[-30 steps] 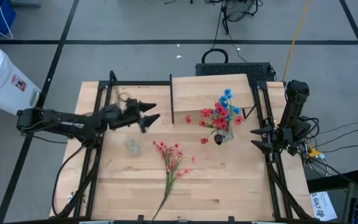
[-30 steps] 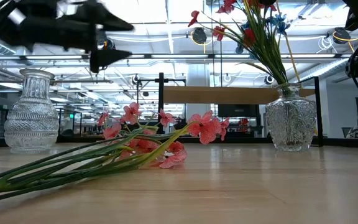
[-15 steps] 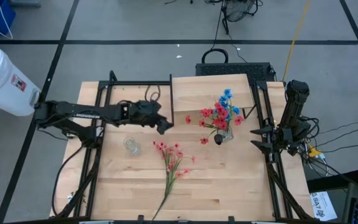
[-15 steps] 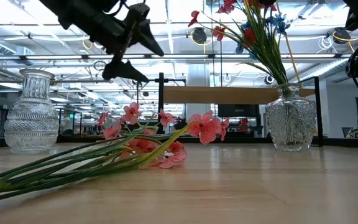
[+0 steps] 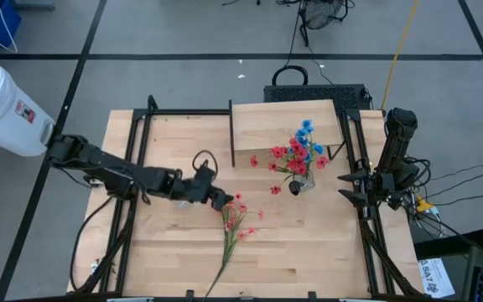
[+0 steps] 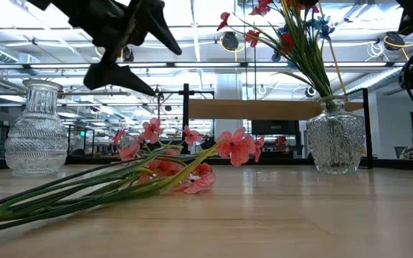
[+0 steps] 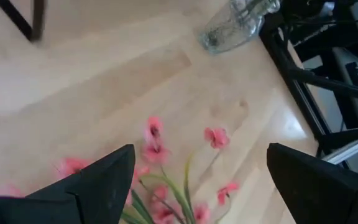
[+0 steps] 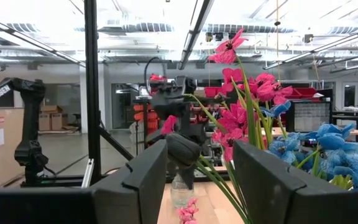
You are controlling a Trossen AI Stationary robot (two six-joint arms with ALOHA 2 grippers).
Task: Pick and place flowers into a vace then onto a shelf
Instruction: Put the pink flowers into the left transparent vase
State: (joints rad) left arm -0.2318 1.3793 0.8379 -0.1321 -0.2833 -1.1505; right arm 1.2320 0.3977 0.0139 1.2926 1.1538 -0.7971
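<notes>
Within the last second the left gripper (image 5: 221, 200) has swung from near the shelf (image 5: 285, 122) down over the loose pink flowers (image 5: 235, 220). Its jaws are spread, with the blossoms just below them on the desk (image 5: 309, 243). A grasp appears imminent; the right gripper (image 5: 352, 186) waits, jaws spread, beside the filled vase (image 5: 302, 183).

Loose flowers (image 5: 235, 220) lie between empty vase (image 6: 36, 129) and filled vase (image 5: 302, 183).
</notes>
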